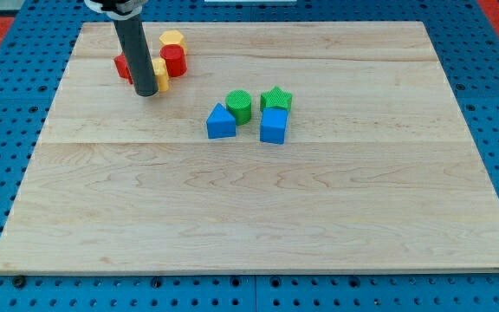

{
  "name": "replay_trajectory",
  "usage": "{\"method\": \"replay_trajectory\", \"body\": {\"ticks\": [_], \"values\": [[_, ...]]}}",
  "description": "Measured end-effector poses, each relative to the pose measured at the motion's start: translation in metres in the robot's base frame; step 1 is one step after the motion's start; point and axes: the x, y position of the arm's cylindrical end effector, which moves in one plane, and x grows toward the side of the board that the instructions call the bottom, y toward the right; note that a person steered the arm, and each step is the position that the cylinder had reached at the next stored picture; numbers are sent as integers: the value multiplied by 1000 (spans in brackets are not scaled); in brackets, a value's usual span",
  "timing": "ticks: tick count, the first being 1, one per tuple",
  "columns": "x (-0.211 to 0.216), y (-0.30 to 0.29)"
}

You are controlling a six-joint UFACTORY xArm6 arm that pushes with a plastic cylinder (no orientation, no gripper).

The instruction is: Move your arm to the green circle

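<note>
Claw: none fitted, so released or clenched did not apply; nothing was grasped. Rod ended in my tip (145,93), resting on the board (258,217) near its top left corner.

Largest to smallest: board filled most of the view. Rod stood at the 10 o'clock side of the board. Six blocks could be told apart clearly, in two clusters.

Cluster by my tip: red block (173,60) and yellow block (171,39) at about 1 o'clock from it; another red block (123,66) and a yellow one (160,76) partly hidden behind the rod, shapes unclear.

Central cluster: green circle (239,106), with blue triangle (221,122) touching at its 7 o'clock, green star (276,99) at 3 o'clock, blue cube (273,126) at 4 o'clock.

Progress: judged barely begun. Tip was well apart from green circle, which lay at about 4 o'clock from it. Whole approach remained.

Orientation: circle stood flat side up; round, so no heading; its only axis was vertical.
</note>
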Motion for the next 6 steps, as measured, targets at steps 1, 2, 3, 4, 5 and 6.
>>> {"method": "replay_trajectory", "body": {"ticks": [1,2,3,4,5,6], "values": [[0,11],[1,14],[4,50],[4,97],[3,99],[-6,143]]}}
